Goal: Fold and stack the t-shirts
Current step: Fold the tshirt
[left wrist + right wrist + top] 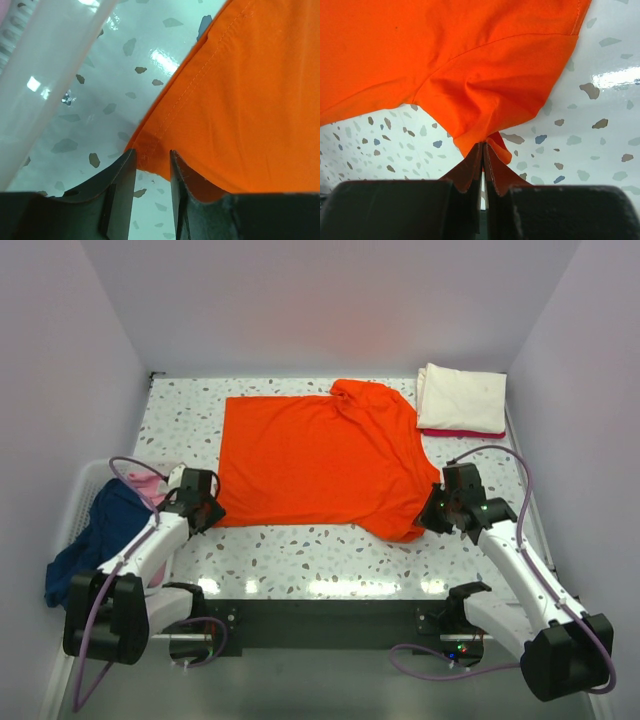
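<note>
A bright orange t-shirt (320, 460) lies spread on the speckled table. My left gripper (205, 512) is open at its near left corner; in the left wrist view the hem corner (150, 147) sits between the two fingers (125, 175). My right gripper (432, 512) is shut on the shirt's near right corner (485, 135), which bunches up at the fingertips. A folded cream-white t-shirt (462, 395) lies on a folded red one (455, 430) at the back right. Navy blue (95, 540) and pink (145, 480) shirts lie in the basket.
A white slatted plastic basket (85, 480) stands at the left edge; its rim (45, 75) shows close to my left gripper. The enclosure walls rise on three sides.
</note>
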Controlling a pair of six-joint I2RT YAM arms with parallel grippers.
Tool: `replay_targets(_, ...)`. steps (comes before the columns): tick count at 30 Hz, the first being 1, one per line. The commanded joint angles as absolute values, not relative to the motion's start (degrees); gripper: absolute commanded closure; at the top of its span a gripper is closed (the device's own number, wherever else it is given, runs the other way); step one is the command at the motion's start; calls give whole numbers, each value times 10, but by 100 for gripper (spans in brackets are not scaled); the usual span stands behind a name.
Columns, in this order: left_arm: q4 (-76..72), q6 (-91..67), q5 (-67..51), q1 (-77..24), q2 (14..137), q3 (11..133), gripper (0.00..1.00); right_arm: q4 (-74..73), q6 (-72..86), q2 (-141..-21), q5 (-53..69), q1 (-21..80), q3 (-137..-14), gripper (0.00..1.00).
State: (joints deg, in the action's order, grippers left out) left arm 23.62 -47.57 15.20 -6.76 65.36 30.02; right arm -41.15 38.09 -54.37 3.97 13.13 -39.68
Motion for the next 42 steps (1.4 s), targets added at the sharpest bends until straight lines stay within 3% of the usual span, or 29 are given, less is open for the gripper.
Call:
replay_targets(1, 269, -478, 183, -67, 645, 306, 62, -410, 372, -545, 33, 134, -425, 94)
replay_targets(23, 321, -492, 276, -187, 668, 363, 58, -404, 368, -551, 38, 134, -419, 94)
replay_targets(42, 308, -529, 309, -195, 717, 342, 60, -408, 362, -544, 39, 134, -415, 94)
